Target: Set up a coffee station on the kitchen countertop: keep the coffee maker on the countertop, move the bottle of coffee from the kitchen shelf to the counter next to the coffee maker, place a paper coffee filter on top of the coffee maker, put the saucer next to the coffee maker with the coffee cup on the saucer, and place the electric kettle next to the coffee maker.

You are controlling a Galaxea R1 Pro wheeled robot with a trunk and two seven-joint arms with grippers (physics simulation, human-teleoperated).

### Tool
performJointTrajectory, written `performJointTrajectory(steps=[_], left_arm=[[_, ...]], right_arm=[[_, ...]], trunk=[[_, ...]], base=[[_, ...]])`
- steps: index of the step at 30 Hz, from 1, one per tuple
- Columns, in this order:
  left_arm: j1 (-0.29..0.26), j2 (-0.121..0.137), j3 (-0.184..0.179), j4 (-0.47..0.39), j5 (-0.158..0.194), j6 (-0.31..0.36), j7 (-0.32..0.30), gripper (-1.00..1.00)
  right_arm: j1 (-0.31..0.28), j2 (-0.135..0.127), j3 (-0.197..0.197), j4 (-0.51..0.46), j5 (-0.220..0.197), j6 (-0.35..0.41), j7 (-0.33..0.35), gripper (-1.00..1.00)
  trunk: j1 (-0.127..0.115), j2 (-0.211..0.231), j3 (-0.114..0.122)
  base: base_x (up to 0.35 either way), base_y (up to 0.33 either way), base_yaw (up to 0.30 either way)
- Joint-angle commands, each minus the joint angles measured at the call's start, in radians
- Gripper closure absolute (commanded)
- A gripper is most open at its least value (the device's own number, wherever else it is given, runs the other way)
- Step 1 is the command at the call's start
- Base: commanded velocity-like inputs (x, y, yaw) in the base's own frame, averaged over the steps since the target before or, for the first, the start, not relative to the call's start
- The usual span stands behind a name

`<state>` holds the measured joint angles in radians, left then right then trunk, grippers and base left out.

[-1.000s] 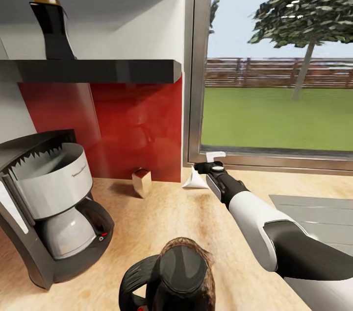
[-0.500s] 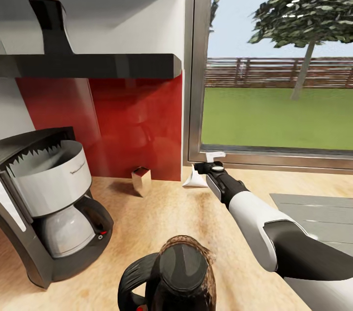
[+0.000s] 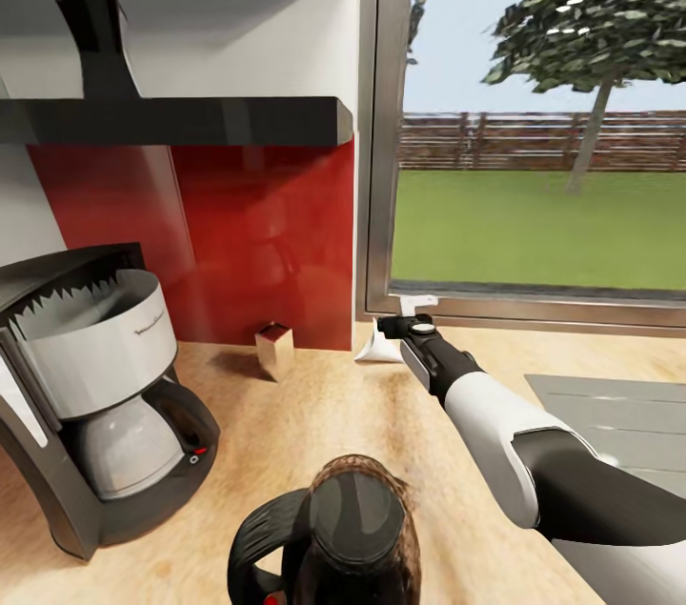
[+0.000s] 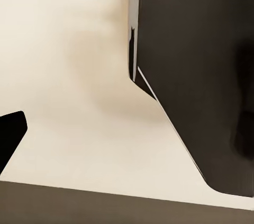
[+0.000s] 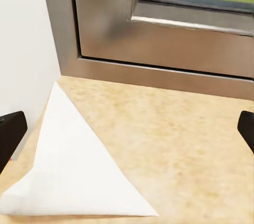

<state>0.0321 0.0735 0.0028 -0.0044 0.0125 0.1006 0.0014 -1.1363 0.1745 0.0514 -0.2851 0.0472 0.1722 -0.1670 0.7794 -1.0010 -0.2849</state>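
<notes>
Showing faint unreadable script, coffee maker (image 3: 90, 395), right end effector (image 3: 393, 327) open beside paper coffee filter (image 5: 79, 173)

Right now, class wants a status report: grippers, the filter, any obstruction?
Right gripper open at the paper coffee filter, not gripping. Filter flat on the kitchen countertop by the window frame. Left gripper state unclear. Nothing between right gripper and filter.

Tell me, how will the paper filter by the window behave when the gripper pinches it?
The paper coffee filter looks thin and lies flat on the kitchen countertop, so it is probably light and floppy. It may slide or crumple rather than lift cleanly. The right gripper stands open near it.
</notes>
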Motion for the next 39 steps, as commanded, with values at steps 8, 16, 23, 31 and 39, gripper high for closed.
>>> performJointTrajectory(steps=[8,16,23,31,39], left_arm=[[0.000,-0.001,0.000,-0.002,0.000,0.004,0.000,-1.00],[0.000,0.001,-0.001,-0.002,-0.002,0.004,0.000,-1.00],[0.000,0.002,0.003,-0.002,0.000,0.005,0.008,-1.00],[0.000,0.001,0.003,-0.002,0.000,0.004,0.012,-1.00],[0.000,0.002,0.001,-0.002,0.000,0.004,0.010,-1.00]], right_arm=[[0.000,0.000,0.007,0.001,0.004,0.003,-0.005,-1.00],[0.000,0.000,0.005,0.001,0.005,0.003,-0.005,-1.00],[0.000,0.000,0.005,0.001,0.005,0.002,-0.005,-1.00],[0.000,0.000,0.005,0.000,0.005,0.003,-0.005,-1.00],[0.000,0.000,0.005,0.001,0.005,0.002,-0.005,-1.00]], trunk=[[0.008,-0.015,-0.007],[0.008,-0.015,-0.007],[0.008,-0.015,-0.007],[0.008,-0.015,-0.007],[0.008,-0.015,-0.007]], base=[[0.000,0.000,0.000],[0.000,0.000,0.000],[0.000,0.016,0.000],[0.000,0.057,0.000],[0.000,0.001,0.000]])
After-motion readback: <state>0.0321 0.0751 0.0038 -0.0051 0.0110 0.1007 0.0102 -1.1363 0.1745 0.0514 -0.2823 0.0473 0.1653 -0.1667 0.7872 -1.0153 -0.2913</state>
